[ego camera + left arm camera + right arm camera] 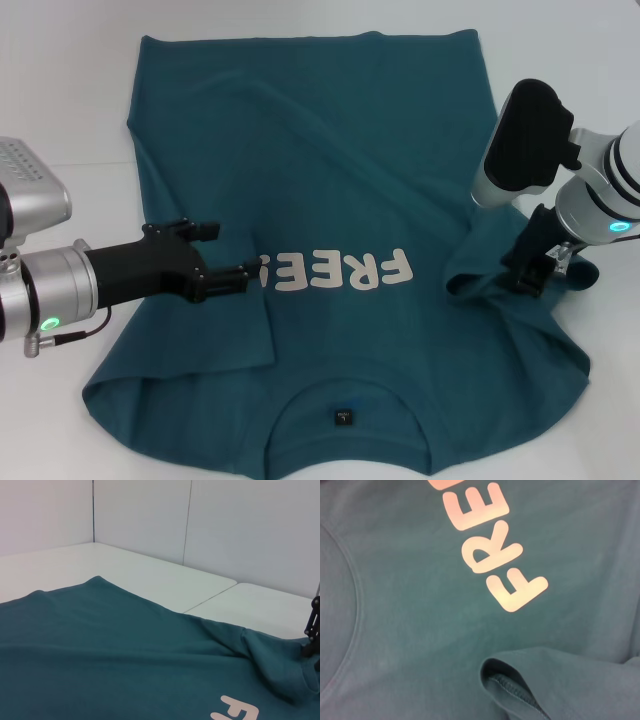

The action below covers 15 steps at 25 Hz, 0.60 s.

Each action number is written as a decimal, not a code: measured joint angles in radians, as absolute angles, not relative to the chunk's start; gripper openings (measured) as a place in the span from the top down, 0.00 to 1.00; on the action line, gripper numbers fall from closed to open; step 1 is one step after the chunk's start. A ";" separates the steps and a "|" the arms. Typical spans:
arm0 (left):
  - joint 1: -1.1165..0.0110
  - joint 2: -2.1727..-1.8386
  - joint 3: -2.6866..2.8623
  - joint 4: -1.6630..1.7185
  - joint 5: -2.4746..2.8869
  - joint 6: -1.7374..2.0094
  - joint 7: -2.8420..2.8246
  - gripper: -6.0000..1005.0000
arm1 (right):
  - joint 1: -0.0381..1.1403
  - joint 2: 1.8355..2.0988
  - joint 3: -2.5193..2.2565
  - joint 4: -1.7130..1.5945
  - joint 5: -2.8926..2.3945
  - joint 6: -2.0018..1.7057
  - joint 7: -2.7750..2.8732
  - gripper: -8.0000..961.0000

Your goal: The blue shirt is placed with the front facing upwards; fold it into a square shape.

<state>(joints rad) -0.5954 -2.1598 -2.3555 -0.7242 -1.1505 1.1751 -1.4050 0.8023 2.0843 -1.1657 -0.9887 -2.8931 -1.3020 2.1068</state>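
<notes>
The blue shirt [350,190] lies front up on the white table, its collar and neck label nearest me and the white "FREE" letters [492,555] across the chest. Its left sleeve is folded inward and lies flat, covering part of the last letter. My left gripper [237,252] hovers low at that fold's edge, its black fingers [245,274] apart with nothing between them. My right gripper [535,262] is shut on the right sleeve [480,275], which is lifted and bunched toward the chest; the sleeve hem [512,690] shows in the right wrist view.
Bare white tabletop [70,100] surrounds the shirt on the far and left sides. White wall panels [210,525] stand behind the table, and a seam [210,597] splits the tabletop in the left wrist view.
</notes>
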 joint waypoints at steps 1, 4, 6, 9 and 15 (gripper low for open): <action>-0.595 -2.160 -2.355 -0.725 -1.150 1.175 -1.405 0.16 | 0.803 2.084 -1.166 -0.994 -2.893 -1.306 2.109 0.74; -0.595 -2.160 -2.355 -0.725 -1.150 1.175 -1.405 0.16 | 0.803 2.084 -1.166 -1.001 -2.893 -1.318 2.111 0.72; -0.595 -2.160 -2.355 -0.724 -1.150 1.175 -1.405 0.16 | 0.803 2.084 -1.166 -1.001 -2.890 -1.324 2.109 0.71; -0.595 -2.160 -2.355 -0.722 -1.150 1.175 -1.405 0.16 | 0.803 2.085 -1.166 -1.001 -2.885 -1.329 2.108 0.69; -0.595 -2.160 -2.355 -0.722 -1.150 1.175 -1.405 0.17 | 0.804 2.088 -1.161 -1.001 -2.877 -1.345 2.107 0.61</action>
